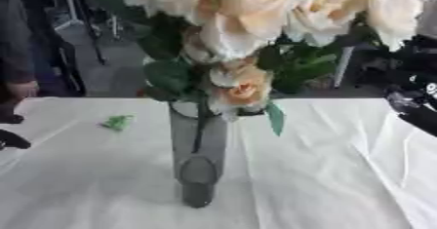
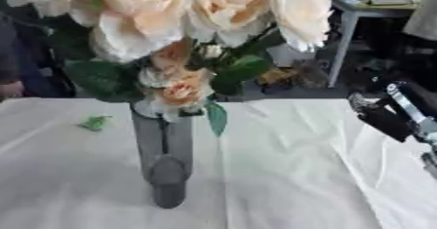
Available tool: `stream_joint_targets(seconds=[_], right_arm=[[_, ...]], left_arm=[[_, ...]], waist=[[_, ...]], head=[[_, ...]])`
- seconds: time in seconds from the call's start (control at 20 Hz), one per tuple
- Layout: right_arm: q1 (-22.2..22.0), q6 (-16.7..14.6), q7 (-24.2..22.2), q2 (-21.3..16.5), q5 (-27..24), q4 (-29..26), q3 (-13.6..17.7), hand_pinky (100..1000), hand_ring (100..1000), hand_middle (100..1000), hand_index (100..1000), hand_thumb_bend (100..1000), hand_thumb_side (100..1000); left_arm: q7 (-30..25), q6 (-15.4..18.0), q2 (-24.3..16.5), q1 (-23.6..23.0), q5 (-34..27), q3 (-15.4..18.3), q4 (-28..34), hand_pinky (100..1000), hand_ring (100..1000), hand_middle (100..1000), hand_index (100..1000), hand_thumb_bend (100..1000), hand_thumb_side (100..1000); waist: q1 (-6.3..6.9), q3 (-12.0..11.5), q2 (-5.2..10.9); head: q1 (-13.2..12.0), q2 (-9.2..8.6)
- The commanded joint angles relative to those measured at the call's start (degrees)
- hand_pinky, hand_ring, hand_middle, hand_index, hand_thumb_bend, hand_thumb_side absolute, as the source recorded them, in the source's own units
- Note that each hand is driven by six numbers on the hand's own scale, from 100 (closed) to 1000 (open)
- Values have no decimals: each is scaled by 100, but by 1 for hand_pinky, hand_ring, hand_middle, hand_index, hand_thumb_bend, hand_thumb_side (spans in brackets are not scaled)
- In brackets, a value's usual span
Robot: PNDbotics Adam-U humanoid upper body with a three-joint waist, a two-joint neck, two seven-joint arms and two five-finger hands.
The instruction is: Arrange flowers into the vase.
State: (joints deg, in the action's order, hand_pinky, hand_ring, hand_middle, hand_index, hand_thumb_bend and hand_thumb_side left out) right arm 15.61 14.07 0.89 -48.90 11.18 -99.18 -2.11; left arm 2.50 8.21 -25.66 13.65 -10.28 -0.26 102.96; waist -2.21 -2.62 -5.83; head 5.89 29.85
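Flowers (image 1: 256,9): light, soft; hold by stems.
Vase (image 1: 198,145): upright, probably tippy.
Right hand (image 2: 388,118): fingers unclear.
Left hand (image 1: 13,140): fingers unclear.

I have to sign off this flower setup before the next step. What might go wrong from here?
1. The vase is tall and narrow, and the flowers form a wide, heavy-looking head, so a nudge might tip it.
2. The right arm hangs close beside the blooms and might brush them.
3. A small green piece lies loose on the tablecloth and might be overlooked.
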Motion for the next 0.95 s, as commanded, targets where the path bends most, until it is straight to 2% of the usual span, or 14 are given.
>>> stream_joint_targets(seconds=[0.05,0.95], right_arm=[[49,-6,36,-117,-50,-60,95,728,849,865,917,100,835],[56,-39,31,-77,-113,-15,82,725,845,859,910,100,837]], left_arm=[[-2,7,-63,44,4,54,95,571,489,633,753,1000,836],[2,16,-67,46,5,60,79,573,490,634,742,1000,837]], waist=[[10,3,62],[0,-4,113]], head=[[-17,-13],[-13,-31]])
